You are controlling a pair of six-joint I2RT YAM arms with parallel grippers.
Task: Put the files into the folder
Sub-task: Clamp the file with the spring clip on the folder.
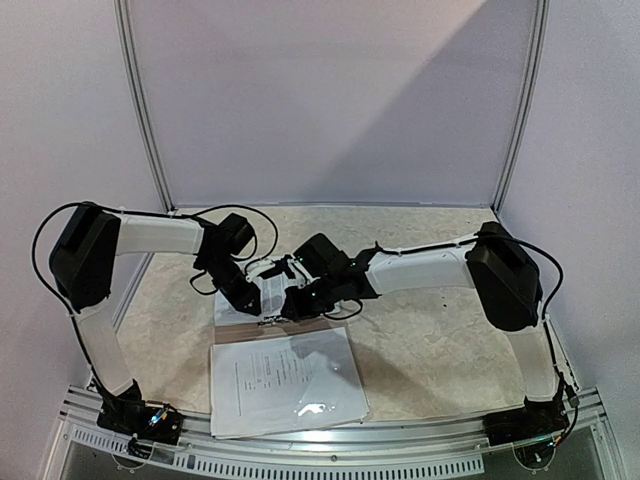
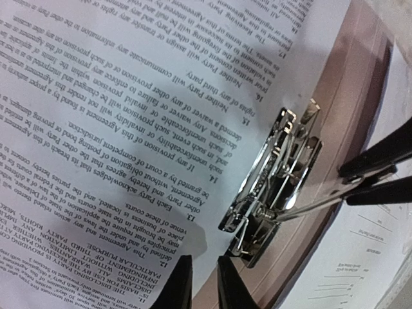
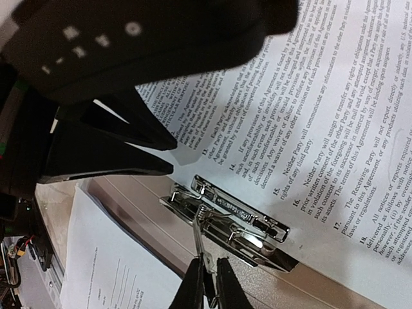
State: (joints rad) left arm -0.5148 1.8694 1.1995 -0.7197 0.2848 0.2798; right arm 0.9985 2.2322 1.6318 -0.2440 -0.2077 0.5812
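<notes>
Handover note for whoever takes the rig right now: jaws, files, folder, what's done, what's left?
Left gripper: jaws nearly together at the edge of the printed sheet; grip unclear.
Right gripper: jaws pinched on the clip lever.
Folder: open, with the printed sheet lying in it, edge at the clip.
Stack of files: on the near side of the folder, not yet filed.
Left: secure the sheet, add the stack.

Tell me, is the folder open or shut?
Open: the folder's inner face and metal clip are exposed, and a printed sheet lies inside.
</notes>
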